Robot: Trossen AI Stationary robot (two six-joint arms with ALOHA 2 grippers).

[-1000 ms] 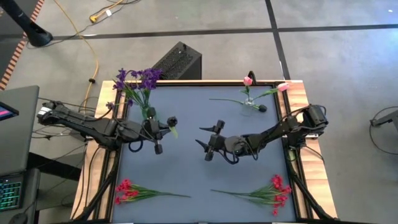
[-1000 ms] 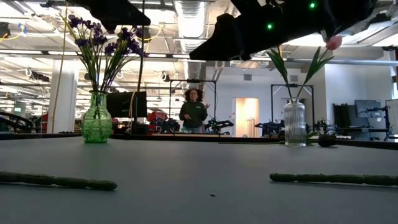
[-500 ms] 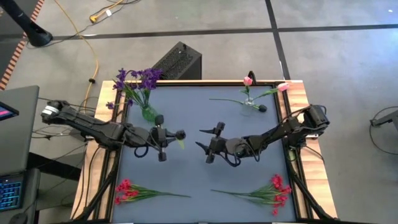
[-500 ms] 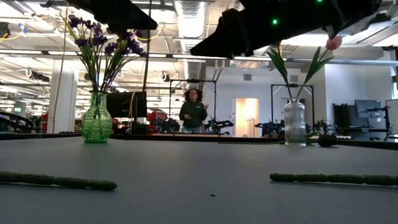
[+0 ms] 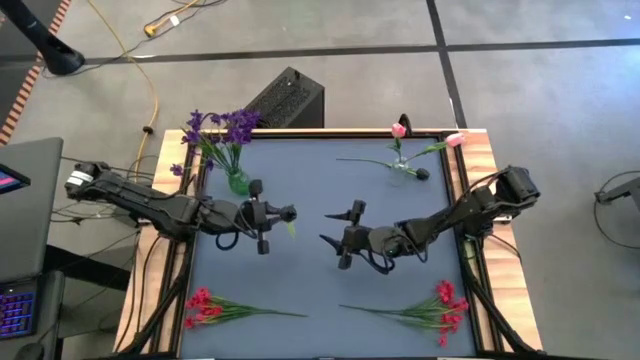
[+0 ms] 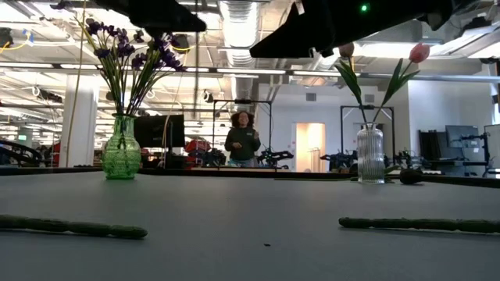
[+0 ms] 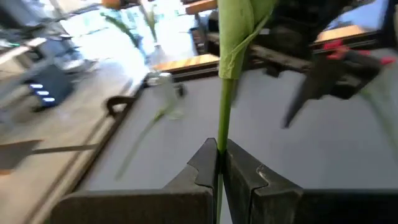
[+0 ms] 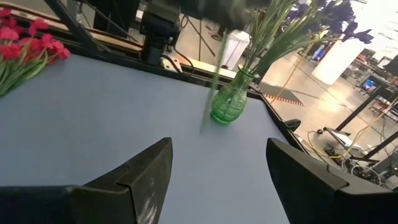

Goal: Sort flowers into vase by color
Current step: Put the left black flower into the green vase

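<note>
Fingers of the left gripper [image 7: 219, 163] are pinched tight on a green stem [image 7: 222, 118]. In the left wrist view the stem runs straight up out of the fingers to a folded green leaf. In the high view this gripper [image 5: 283, 216] hangs over the middle of the counter [image 5: 310, 165], a little way from the green vase [image 5: 238, 182], on the side toward the right arm.

The right gripper [image 5: 343, 230] hangs close by, farther still from the green vase. Its fingers [image 8: 143, 177] are spread wide and hold nothing. They face the green vase and the left gripper with its stem. So the stem lies between the two grippers, and I think it may be passed across.

The green vase holds the purple flowers [image 5: 222, 127]. The clear vase [image 5: 400, 165] stands far from the green vase, across the counter, with two pink tulips [image 5: 399, 130] in it. Two bunches of red flowers lie flat on the counter, far from both vases: one [image 5: 205, 306] on the left arm's side, one [image 5: 440, 306] on the right arm's side.

Hard to tell: the bloom on the held stem. The wrist picture cuts it off, and the high view shows only a dark round bloom with a bit of green. In the low view both arms are just dark shapes along the top, and only the stem ends of the red bunches show. A person [image 6: 244, 139] stands far back in the room.
</note>
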